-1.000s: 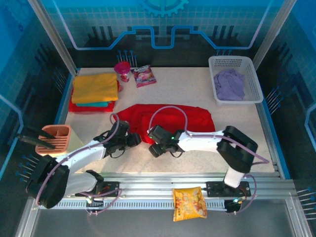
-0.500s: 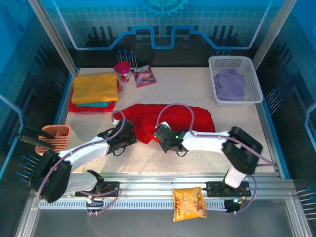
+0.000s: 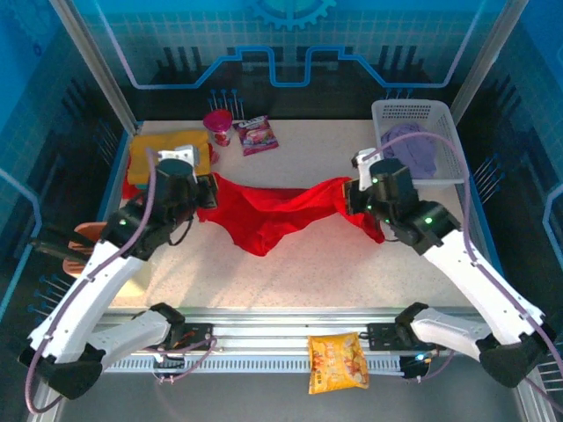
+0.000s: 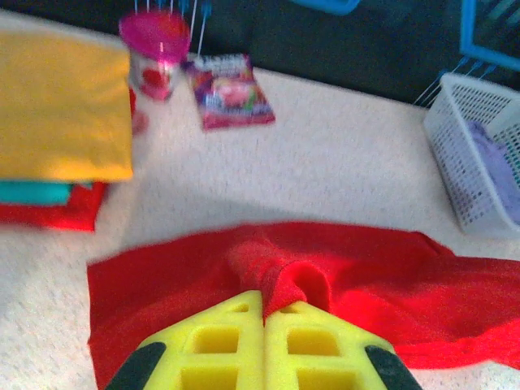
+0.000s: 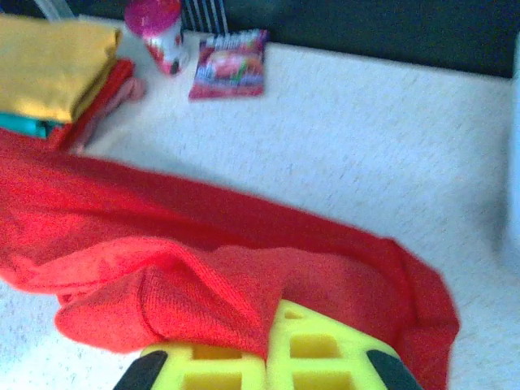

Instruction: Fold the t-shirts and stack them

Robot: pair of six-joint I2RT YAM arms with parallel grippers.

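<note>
On the table (image 3: 334,264), a folded stack (image 3: 167,156) sits at ten o'clock. Our left gripper (image 3: 204,192) and right gripper (image 3: 352,195) clamp the unfolded red t-shirt (image 3: 264,218); the lilac t-shirt (image 3: 412,149) at two o'clock is unfolded too.

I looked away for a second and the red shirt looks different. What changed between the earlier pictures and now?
The left hand and the right hand shut on the red t-shirt and lifted it. The left swung back-left toward the folded stack, the right back-right toward the basket. The shirt now hangs stretched between them. The stack, basket, lilac shirt and pink cup stayed put.
</note>
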